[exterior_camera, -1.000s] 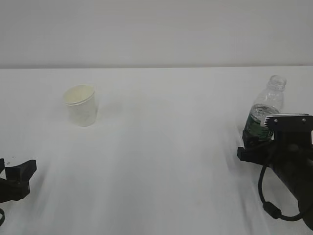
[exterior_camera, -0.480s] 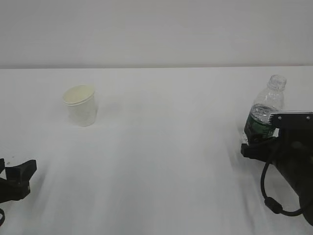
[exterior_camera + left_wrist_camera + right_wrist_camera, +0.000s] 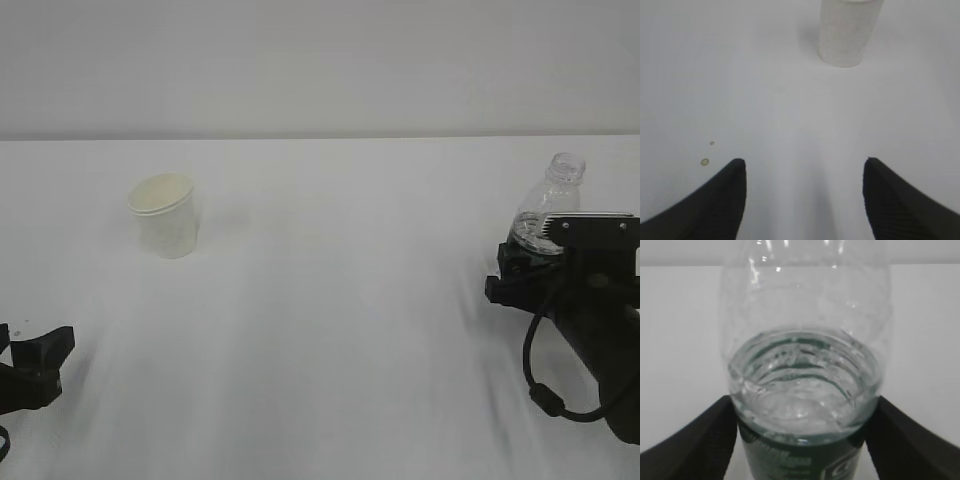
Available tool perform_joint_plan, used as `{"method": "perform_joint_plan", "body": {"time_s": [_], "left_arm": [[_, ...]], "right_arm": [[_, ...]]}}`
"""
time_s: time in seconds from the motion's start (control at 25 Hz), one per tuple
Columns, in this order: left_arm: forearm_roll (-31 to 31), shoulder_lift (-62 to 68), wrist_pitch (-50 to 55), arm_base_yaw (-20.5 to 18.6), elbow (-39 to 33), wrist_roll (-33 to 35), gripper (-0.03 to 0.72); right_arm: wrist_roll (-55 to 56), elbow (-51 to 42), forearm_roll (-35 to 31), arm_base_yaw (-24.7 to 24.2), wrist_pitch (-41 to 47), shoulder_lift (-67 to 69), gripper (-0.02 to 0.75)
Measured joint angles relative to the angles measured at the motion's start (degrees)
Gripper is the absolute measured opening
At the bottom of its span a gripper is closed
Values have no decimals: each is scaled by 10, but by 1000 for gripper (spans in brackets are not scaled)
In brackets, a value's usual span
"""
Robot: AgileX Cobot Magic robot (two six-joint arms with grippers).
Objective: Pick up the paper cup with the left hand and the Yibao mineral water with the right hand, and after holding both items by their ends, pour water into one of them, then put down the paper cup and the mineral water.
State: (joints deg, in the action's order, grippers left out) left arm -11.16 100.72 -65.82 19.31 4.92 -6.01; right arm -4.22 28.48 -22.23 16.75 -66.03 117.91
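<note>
Fingers of my right gripper (image 3: 800, 440) flank the small clear ribbed bottle (image 3: 802, 380) at its dark green label, spread wide; contact unclear. My left gripper (image 3: 804, 200) gapes empty over the white table (image 3: 340, 300), the small white tapered paper cup (image 3: 850, 32) well ahead.

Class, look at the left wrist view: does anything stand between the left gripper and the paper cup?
Nothing visible does. Only bare white table lies between the open left gripper and the paper cup, which stands upright ahead, slightly to the right. Two tiny spots mark the table, off to the left.
</note>
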Motion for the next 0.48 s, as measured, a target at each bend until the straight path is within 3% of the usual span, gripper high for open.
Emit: {"method": "perform_joint_plan", "body": {"time_s": [0.48], "left_arm": [[0,0,0,0,0,0,519]], "right_arm": [[-13,23,2,0,0,3,592]]}}
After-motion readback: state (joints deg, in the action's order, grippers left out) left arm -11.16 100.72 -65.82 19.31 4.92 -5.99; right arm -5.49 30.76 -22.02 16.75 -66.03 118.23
